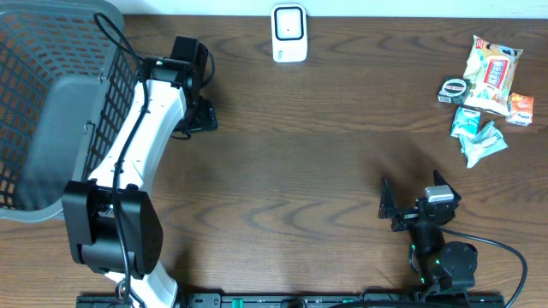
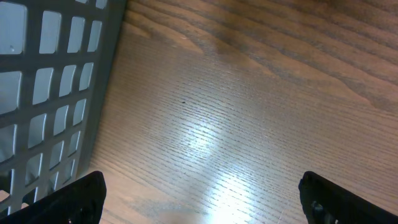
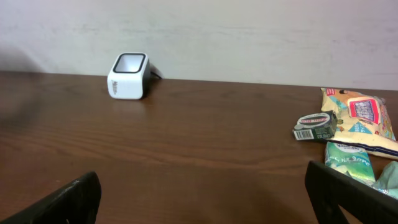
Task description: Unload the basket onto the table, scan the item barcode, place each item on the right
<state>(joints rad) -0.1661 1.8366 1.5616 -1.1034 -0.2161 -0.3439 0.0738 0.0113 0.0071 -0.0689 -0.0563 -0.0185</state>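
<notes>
A white barcode scanner (image 1: 289, 32) stands at the table's far edge, with its window (image 3: 129, 74) facing the right wrist camera. The items lie in a cluster at the right: a snack bag (image 1: 492, 70), a small box with a barcode label (image 1: 453, 90) (image 3: 316, 126), teal packets (image 1: 476, 135) (image 3: 348, 162) and an orange packet (image 1: 520, 108). My right gripper (image 1: 417, 199) (image 3: 205, 196) is open near the front edge, well short of the items, with nothing between its fingers. My left gripper (image 1: 202, 113) (image 2: 202, 194) is open over bare wood beside the basket, holding nothing.
A grey mesh basket (image 1: 51, 103) (image 2: 50, 93) fills the left end of the table, close to the left arm (image 1: 141, 128). The wooden table (image 1: 300, 171) runs between the arms, with a wall behind the scanner.
</notes>
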